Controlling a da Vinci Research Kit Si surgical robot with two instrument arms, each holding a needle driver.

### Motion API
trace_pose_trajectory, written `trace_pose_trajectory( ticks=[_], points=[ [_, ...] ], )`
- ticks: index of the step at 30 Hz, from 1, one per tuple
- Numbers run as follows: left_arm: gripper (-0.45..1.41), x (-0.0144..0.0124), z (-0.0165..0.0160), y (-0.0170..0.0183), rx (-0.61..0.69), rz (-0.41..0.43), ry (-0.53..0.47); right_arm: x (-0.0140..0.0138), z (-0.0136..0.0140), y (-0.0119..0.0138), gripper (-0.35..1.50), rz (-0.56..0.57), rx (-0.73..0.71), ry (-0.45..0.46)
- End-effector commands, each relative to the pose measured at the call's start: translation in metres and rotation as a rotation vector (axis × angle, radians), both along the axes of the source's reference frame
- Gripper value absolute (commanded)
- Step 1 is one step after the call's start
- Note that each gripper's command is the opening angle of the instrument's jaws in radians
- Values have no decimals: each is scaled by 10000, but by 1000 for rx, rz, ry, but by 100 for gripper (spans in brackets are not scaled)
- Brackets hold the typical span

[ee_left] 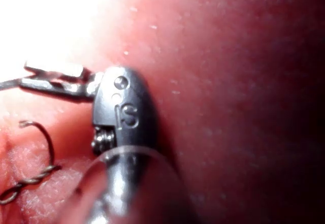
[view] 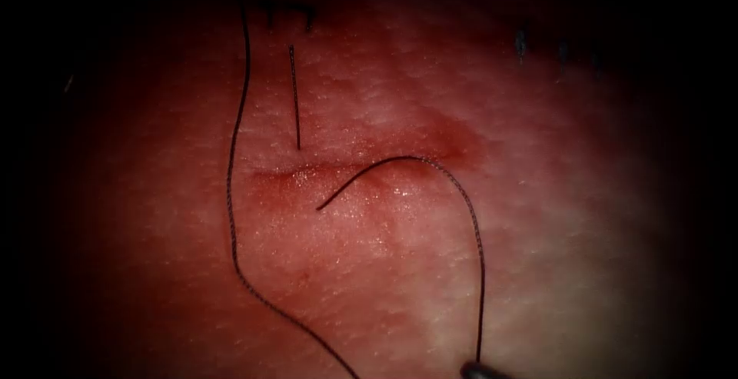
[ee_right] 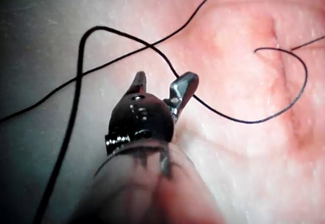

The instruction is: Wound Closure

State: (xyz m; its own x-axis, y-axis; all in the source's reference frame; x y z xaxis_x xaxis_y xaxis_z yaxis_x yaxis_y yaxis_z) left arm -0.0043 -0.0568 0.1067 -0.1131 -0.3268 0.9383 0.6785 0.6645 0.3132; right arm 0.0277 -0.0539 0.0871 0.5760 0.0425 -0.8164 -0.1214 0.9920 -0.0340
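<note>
Reddened tissue (view: 538, 217) lying under the endoscope with its cut (view: 307, 175) running three to nine o'clock, thread (view: 231, 194) trailing across it, right tool (ee_right: 165, 89) gaping and empty, left tool (ee_left: 53, 77) stamped "S", clenching thread, needle unseen.

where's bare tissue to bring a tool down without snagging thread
Widest bare tissue lies right of the thread loop. A smaller patch sits below the cut, between the long thread and the loop. Crowded above the cut, around the short thread end. Left pincer is shut on thread; right pincer is open, empty.
</note>
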Motion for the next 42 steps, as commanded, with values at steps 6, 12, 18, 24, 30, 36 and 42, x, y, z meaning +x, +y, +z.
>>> trace_pose_trajectory(
  ticks=[6,12,18,24,30,36,42],
  points=[
    [-45,-3,5,-10,3,1,-1,38,57,74,118,75,-10,6],
    [-45,-1,5,-10,3,4,-3,44,56,84,125,41,26,28],
    [-45,-1,6,-10,2,6,-4,15,23,94,116,-22,236,217],
    [-45,-2,7,-10,2,7,-2,-53,3,131,121,-70,283,318],
    [-45,-2,9,-11,6,12,4,-129,8,129,115,-80,358,114],
    [-45,-5,11,-11,7,13,9,-178,19,144,111,-79,304,-44],
    [-45,-6,13,-12,6,16,10,-167,44,143,111,-154,220,-205]
  ],
)
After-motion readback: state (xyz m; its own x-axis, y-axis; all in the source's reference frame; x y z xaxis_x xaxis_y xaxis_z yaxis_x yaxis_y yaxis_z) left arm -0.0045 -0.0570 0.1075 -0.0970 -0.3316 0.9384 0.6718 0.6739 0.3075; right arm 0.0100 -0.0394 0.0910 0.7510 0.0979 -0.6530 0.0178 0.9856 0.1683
